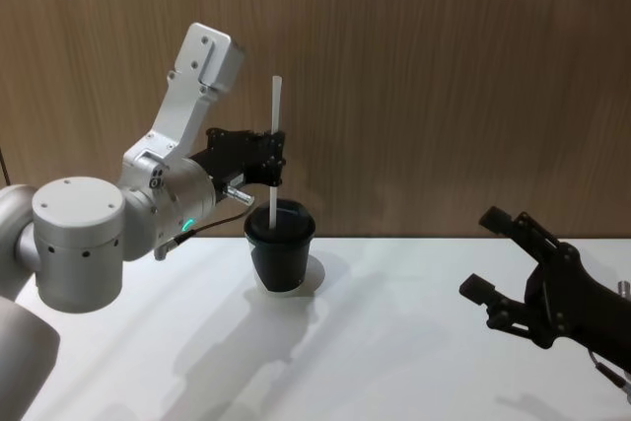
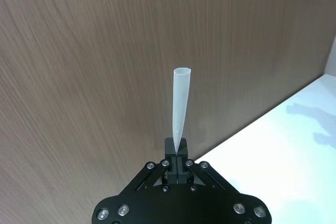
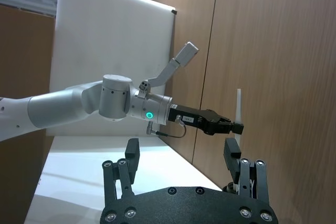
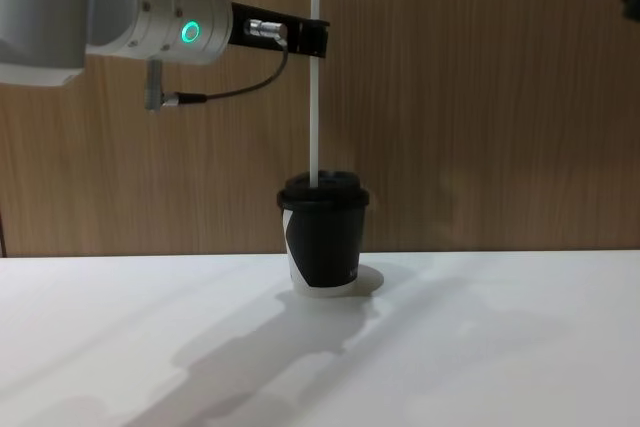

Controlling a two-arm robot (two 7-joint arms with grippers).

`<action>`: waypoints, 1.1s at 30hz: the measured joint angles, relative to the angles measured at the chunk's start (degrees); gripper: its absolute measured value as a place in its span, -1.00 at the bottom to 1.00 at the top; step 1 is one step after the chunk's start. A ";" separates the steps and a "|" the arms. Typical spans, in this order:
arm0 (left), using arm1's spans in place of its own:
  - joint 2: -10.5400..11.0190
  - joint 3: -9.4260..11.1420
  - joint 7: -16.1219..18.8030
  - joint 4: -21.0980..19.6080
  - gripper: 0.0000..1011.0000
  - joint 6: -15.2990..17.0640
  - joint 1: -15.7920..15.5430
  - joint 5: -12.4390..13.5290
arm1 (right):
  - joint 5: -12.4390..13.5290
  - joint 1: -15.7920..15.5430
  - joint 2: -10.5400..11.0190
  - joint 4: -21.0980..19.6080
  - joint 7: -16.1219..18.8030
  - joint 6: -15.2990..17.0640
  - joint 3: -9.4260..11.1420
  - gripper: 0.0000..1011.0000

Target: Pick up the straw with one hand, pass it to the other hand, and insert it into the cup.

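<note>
Head view: right gripper (image 1: 498, 263) nearest, low at the right over the white table (image 1: 394, 342), fingers spread, holding nothing.
Farther back, cup (image 1: 280, 246) upright on the table near the wood wall (image 1: 444, 66); straw (image 1: 275, 145) vertical above it, lower end at the black lid (image 4: 323, 190), seen from the chest to meet the lid's top. Left gripper (image 1: 276, 160) above the cup, silver wrist (image 4: 170, 22) with green ring lit, fingertips pinching the straw at mid-length, well apart from the right gripper.
</note>
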 joint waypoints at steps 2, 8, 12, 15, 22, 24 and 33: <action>-0.18 -0.08 -0.18 0.29 -0.99 0.04 -0.06 -0.02 | 0.00 0.00 0.00 0.00 0.00 0.00 0.00 0.98; -0.68 -0.25 -0.59 1.04 -0.99 0.15 -0.22 -0.08 | 0.00 0.00 0.00 0.00 0.00 0.00 0.00 0.98; -1.01 -0.33 -0.67 1.61 -0.99 0.19 -0.32 -0.08 | 0.00 0.00 0.00 0.00 0.00 0.00 0.00 0.98; -1.28 -0.38 -0.67 2.04 -0.99 0.22 -0.40 -0.03 | 0.00 0.00 0.00 0.00 0.00 0.00 0.00 0.98; -1.68 -0.44 -0.63 2.79 -0.74 0.28 -0.50 0.26 | 0.00 0.00 0.00 0.00 0.00 0.00 0.00 0.98; -1.75 -0.45 -0.61 2.90 -0.68 0.29 -0.51 0.30 | 0.00 0.00 0.00 0.00 0.00 0.00 0.00 0.98; -1.96 -0.51 -0.57 3.30 -0.09 0.33 -0.56 0.48 | 0.00 0.00 0.00 0.00 0.00 0.00 0.00 0.98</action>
